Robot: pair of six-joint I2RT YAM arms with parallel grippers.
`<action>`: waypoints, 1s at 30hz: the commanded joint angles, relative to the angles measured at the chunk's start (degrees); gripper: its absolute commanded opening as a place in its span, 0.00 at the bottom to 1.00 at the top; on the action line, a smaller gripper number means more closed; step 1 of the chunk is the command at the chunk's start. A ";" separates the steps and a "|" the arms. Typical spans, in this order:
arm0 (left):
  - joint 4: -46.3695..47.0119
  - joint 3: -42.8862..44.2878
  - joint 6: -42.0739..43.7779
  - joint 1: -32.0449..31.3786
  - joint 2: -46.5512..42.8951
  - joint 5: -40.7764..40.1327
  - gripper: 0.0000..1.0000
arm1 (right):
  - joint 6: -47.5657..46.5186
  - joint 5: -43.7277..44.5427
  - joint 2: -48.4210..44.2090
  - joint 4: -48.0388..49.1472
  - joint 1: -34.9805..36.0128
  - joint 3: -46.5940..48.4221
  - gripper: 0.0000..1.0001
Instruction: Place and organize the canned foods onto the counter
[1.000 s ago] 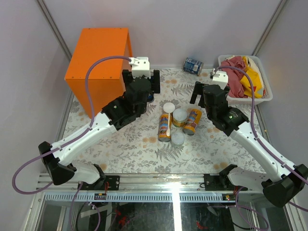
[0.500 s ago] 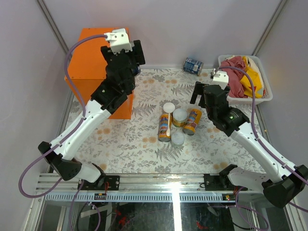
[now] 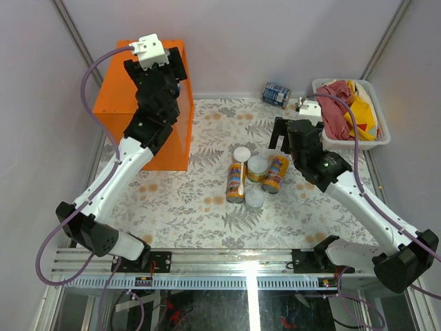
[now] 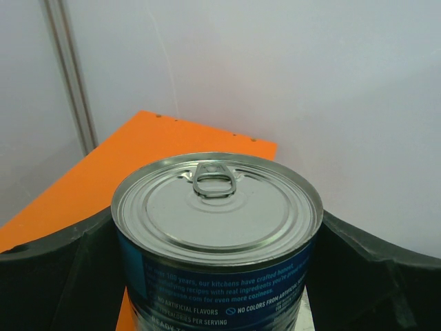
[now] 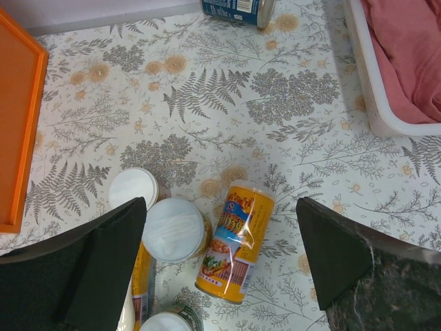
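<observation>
Left arm: it is lifted from beside the counter's right side, where it was a second ago, to the upper left of the top view; the left gripper [image 3: 172, 69] is now carried above the counter [image 3: 114, 89].
Left gripper: the jaws are set partly apart and pressed on both sides of the blue-labelled can [image 4: 217, 207]; the can is held upright, ring pull uppermost.
Held can: it is seen over the orange top in the left wrist view; whether its base touches the surface cannot be told.
Right gripper [image 3: 281, 132]: the jaws are spread wide and nothing is held; it is hung centre right over the can cluster and is barely shifted since a second ago.
Can cluster [image 3: 255, 176]: four cans are left at the centre of the frame, two tall yellow-orange and two short pale-lidded; none is moved.
Second blue can [image 3: 276, 94]: it is left on its side at upper centre right, near the white basket [image 3: 382, 140].
Meaning: the first can is judged delivered to the counter but not yet released; five remain on the table.
</observation>
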 commanded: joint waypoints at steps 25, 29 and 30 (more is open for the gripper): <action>43.98 -21.63 7.68 11.98 -2.26 1.78 0.32 | -1.91 -3.78 4.03 7.97 -0.32 5.10 0.97; 39.41 -21.77 5.00 12.10 -2.08 2.45 0.71 | -1.97 -3.87 5.02 8.01 -0.32 6.04 0.97; 37.29 -21.59 4.23 12.10 -2.21 2.73 0.81 | -1.92 -5.04 5.18 8.05 -0.32 6.34 0.97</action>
